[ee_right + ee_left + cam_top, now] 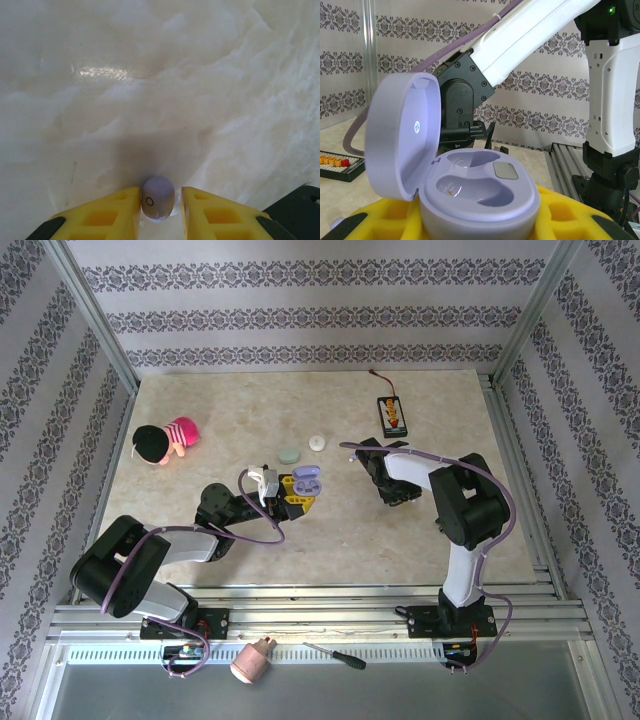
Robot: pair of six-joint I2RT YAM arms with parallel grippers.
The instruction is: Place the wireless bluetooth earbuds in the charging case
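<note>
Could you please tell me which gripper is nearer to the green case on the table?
Left. The left gripper sits just below the green case; the right gripper is well off to its right.

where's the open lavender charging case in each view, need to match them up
Top external: lavender charging case sits centre, lid open, in the left gripper.
Left wrist: it takes up the lower middle, lid up at left.
Right wrist: no case to point to.
Shared landmark: the right arm, also behind the case.

Bright, even light; soft glare.
</note>
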